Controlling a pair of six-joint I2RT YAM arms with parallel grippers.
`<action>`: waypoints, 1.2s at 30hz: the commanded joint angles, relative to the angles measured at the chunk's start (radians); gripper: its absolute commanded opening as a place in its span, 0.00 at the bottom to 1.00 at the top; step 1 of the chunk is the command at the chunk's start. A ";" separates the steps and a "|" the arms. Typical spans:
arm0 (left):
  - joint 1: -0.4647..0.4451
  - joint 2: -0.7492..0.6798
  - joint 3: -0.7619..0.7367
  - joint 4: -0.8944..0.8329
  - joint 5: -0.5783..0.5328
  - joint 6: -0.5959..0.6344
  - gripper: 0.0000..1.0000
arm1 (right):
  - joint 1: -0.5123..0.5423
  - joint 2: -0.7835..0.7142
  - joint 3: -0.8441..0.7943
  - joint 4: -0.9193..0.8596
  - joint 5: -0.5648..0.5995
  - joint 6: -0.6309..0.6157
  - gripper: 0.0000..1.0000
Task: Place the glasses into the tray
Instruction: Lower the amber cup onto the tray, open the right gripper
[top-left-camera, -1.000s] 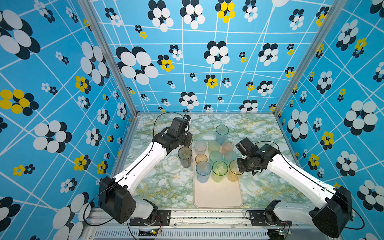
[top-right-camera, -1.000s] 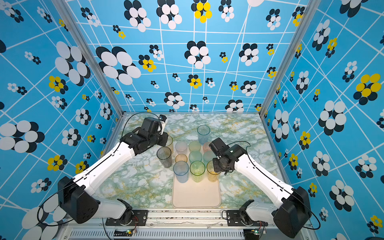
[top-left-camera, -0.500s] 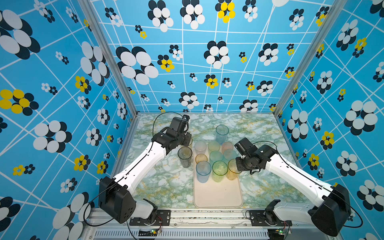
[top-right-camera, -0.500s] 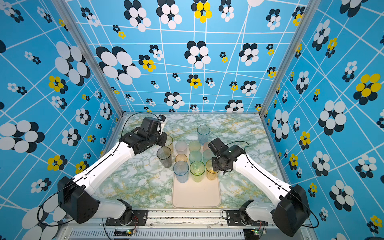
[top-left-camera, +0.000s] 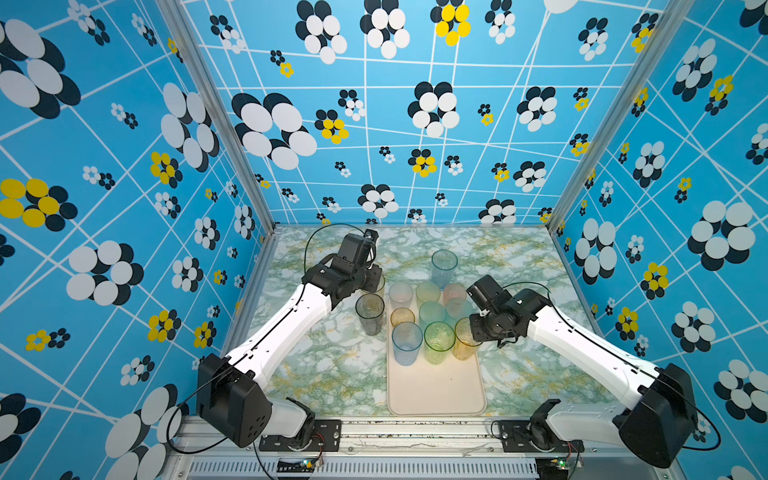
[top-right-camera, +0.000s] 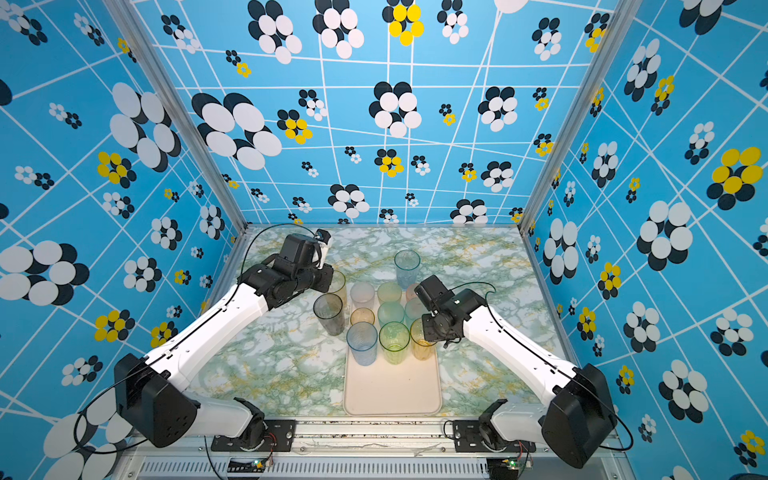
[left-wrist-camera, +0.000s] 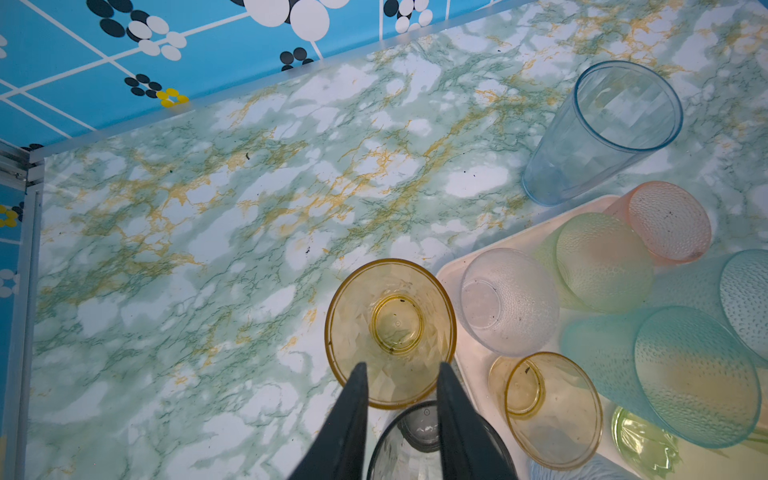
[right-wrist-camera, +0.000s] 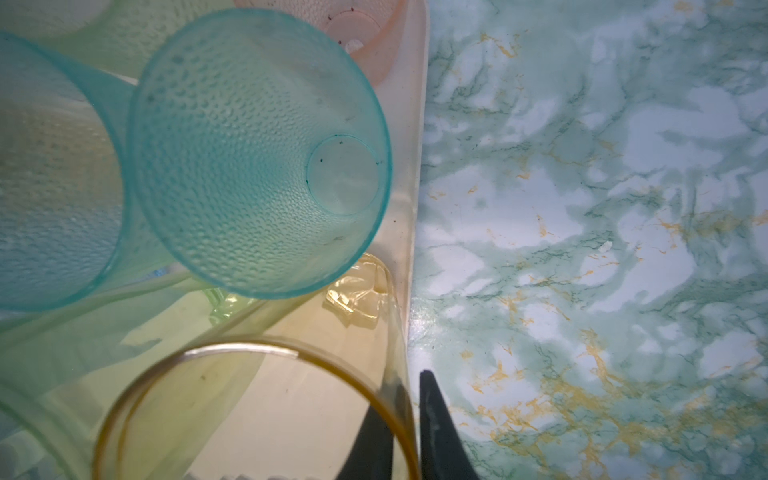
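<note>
The cream tray (top-left-camera: 436, 390) (top-right-camera: 392, 390) holds several upright glasses. At its right edge stands a tall amber glass (top-left-camera: 463, 340) (right-wrist-camera: 232, 347). My right gripper (right-wrist-camera: 411, 380) (top-left-camera: 473, 332) straddles that glass's rim, one finger inside and one outside. It is open, with a thin gap at the outer finger. Left of the tray, on the table, stand a yellow glass (left-wrist-camera: 390, 332) (top-left-camera: 376, 286) and a smoky grey glass (top-left-camera: 370, 313) (left-wrist-camera: 415, 440). My left gripper (left-wrist-camera: 402, 368) hangs open over these two, holding nothing.
A tall blue glass (top-left-camera: 444, 268) (left-wrist-camera: 602, 133) stands on the marble table behind the tray. The near half of the tray is bare. The patterned walls close in the back and both sides.
The right jaws have parted slightly off the amber glass's wall, and the glass stands on the tray. The left arm has hardly moved.
</note>
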 joint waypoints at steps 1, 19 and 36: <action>0.008 -0.027 -0.015 -0.023 -0.016 0.011 0.30 | 0.007 -0.001 -0.007 0.001 -0.006 0.000 0.20; 0.014 -0.025 -0.025 -0.025 -0.016 0.013 0.31 | 0.008 -0.013 0.000 0.001 -0.019 0.001 0.24; 0.044 -0.022 -0.069 0.014 -0.022 -0.031 0.30 | 0.008 -0.057 0.024 0.015 -0.001 -0.014 0.37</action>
